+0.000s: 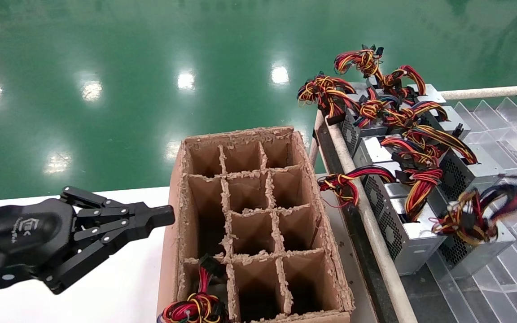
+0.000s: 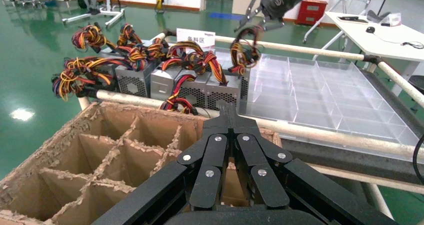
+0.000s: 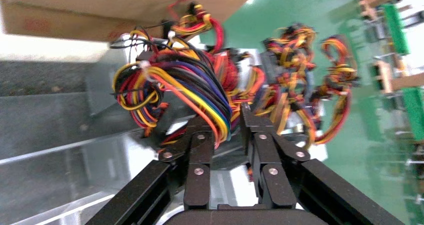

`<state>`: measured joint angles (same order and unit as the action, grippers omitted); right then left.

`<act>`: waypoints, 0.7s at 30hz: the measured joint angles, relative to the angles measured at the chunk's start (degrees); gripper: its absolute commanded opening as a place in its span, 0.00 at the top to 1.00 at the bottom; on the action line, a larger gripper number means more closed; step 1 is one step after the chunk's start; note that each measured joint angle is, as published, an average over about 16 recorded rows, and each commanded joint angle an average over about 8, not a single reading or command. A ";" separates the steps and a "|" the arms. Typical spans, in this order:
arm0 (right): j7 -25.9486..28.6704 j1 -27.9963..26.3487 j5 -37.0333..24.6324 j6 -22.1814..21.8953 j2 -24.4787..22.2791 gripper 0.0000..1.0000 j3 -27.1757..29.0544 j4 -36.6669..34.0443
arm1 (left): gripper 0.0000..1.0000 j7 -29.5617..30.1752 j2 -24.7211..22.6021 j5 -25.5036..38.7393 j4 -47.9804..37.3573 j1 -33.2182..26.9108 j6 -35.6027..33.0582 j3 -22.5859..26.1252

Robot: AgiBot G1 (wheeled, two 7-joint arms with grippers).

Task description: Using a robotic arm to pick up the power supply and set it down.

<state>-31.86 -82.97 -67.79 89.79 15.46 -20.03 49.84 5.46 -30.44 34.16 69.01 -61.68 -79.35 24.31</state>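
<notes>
Since the power supply (image 1: 503,235) at the near end of the row stands on the cart (image 1: 375,224) and the right tool is opening to let go of its wire bundle (image 3: 175,85), I would lift the tool slowly and straight so it does not snag the wires. The left tool (image 1: 164,217), fingers together, is parked over the table (image 1: 119,296) beside the carton (image 1: 173,202). The wires hide much of the box in the right wrist view.

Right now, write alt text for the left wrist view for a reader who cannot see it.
The left gripper, black fingers closed, hangs over a divided cardboard box. Beyond it, silver power supplies with red and yellow wire bundles sit beside clear trays, where the right gripper works at a wire bundle.
</notes>
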 measured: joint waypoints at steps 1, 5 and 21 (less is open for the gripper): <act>0.14 -0.15 -0.17 0.02 -0.01 0.00 -0.28 0.22 | 1.00 0.00 0.00 0.00 0.00 0.00 0.00 0.00; 0.76 -0.74 -0.91 0.13 -0.23 0.00 -1.45 1.20 | 1.00 0.00 0.00 0.00 0.00 0.00 0.00 0.00; 3.62 -2.82 -2.08 0.63 -2.97 0.00 -6.04 3.42 | 1.00 0.00 0.00 0.00 0.00 0.00 0.00 0.00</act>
<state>-28.25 -85.80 -69.87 90.41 12.49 -26.07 53.26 5.46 -30.44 34.16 69.01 -61.68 -79.35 24.31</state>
